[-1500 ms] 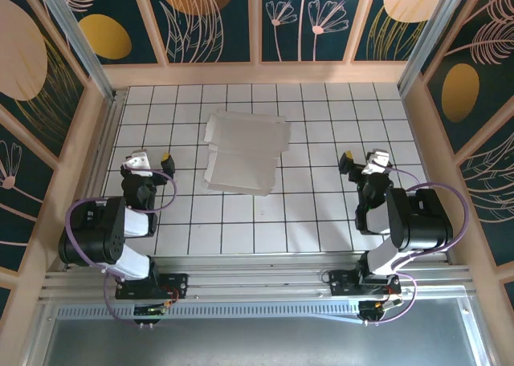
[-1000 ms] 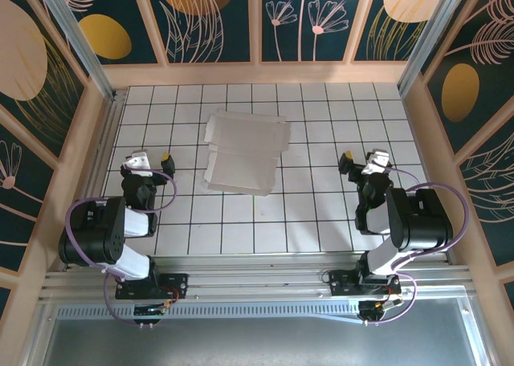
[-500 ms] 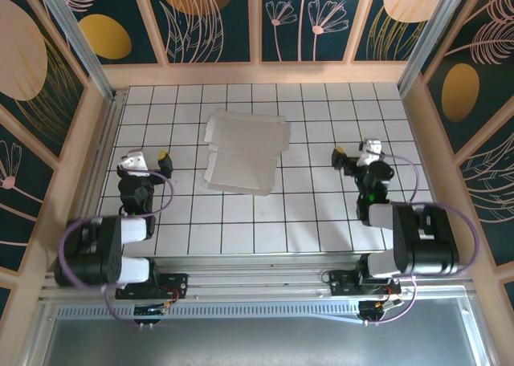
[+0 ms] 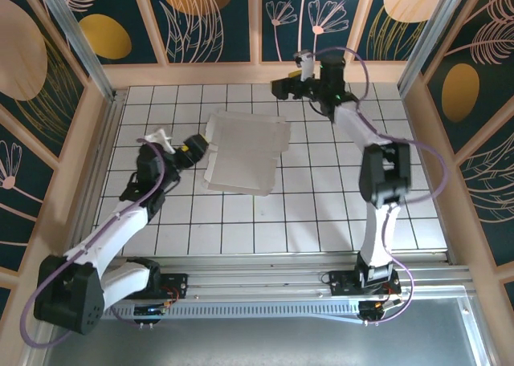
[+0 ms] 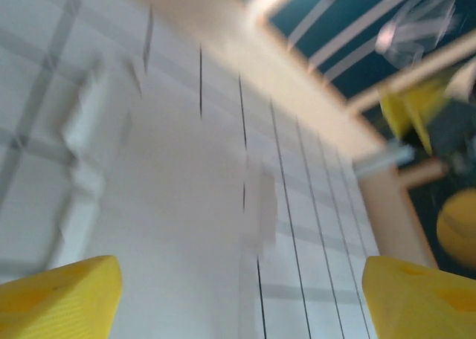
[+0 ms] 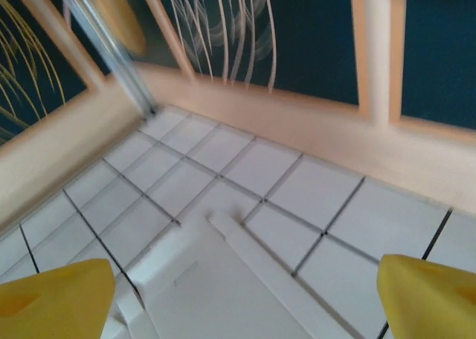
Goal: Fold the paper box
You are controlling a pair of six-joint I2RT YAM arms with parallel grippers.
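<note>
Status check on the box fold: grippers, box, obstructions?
Left gripper open, at the paper box's left edge. Right gripper open, past its far right corner. Box lying flat, not gripped. Nothing in the way.

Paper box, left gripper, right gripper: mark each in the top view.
paper box (image 4: pixel 245 153), top view, middle panel.
left gripper (image 4: pixel 180 140), top view, between its jaws.
right gripper (image 4: pixel 291 73), top view, between its jaws.

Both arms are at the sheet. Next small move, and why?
Probably lower the left gripper to the left edge of the flat white cardboard paper box: its jaws stand open beside that edge, the sheet lies unfolded, and the right gripper hangs open off the far corner.
</note>
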